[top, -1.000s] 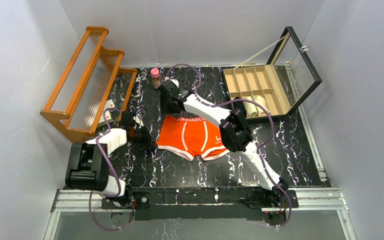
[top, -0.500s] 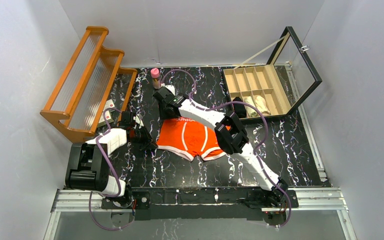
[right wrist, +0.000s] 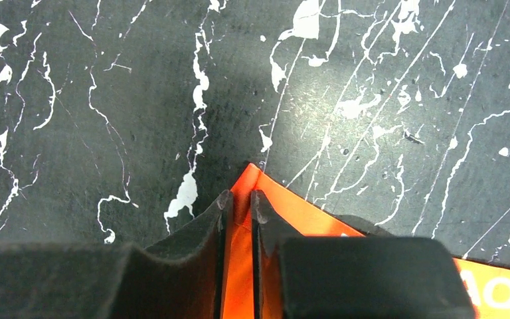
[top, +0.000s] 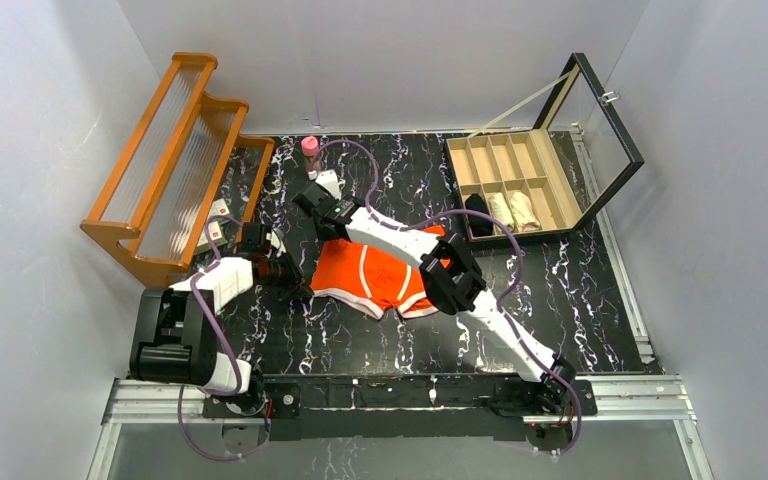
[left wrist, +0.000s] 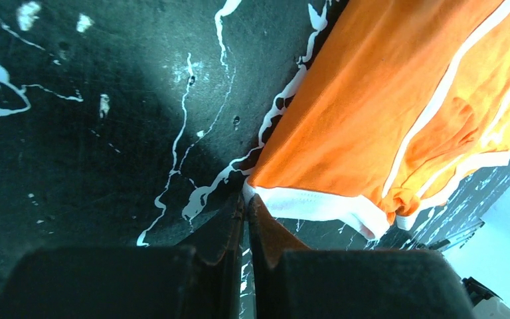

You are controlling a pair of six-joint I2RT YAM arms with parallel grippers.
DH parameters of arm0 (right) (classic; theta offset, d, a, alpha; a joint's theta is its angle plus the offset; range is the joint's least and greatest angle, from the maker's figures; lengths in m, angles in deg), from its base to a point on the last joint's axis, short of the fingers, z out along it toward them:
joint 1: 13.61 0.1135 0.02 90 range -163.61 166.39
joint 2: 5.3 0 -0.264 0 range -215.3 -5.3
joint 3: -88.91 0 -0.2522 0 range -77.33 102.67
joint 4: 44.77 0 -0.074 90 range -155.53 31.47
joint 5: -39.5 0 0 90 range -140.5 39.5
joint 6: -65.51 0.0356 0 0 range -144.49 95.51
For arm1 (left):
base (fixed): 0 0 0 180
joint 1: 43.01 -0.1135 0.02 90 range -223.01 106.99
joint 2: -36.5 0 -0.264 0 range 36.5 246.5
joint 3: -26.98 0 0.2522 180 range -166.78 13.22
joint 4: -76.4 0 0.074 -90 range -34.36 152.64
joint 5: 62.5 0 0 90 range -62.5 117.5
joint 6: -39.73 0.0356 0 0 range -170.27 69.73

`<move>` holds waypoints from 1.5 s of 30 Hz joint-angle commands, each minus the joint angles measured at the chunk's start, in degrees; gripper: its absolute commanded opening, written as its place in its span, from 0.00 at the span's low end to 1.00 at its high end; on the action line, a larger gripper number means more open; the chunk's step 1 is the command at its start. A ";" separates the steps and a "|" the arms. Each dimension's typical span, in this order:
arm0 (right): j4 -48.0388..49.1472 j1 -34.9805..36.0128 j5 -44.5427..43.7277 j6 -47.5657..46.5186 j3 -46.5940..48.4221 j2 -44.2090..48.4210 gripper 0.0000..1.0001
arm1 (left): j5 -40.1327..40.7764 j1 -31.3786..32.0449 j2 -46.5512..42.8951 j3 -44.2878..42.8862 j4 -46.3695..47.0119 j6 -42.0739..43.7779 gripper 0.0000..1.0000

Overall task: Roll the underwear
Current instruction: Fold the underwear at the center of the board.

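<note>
Black marbled tabletop (top: pixel 600 300): left gripper (left wrist: pixel 246 199) and right gripper (right wrist: pixel 239 197) each pinch a corner of the orange underwear (top: pixel 378 281); such thin bites could slip mid-roll.

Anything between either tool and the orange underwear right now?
Nothing visible. The left tool is shut on the orange underwear at a white-trimmed leg corner; the right tool is shut on its far waistband corner.
</note>
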 commanded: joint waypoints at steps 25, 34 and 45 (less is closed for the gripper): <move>7.22 -6.26 32.57 6.96 -5.60 11.79 0.01 | 6.29 -1.39 -9.46 -12.78 -19.70 2.06 0.00; 14.95 -10.26 38.83 10.42 -17.16 18.32 0.01 | -3.51 -1.35 -8.98 -15.83 -19.37 3.84 0.00; 22.35 -18.16 43.45 9.14 -33.17 26.91 0.01 | -8.73 13.01 -9.25 -14.93 -11.12 -0.01 0.00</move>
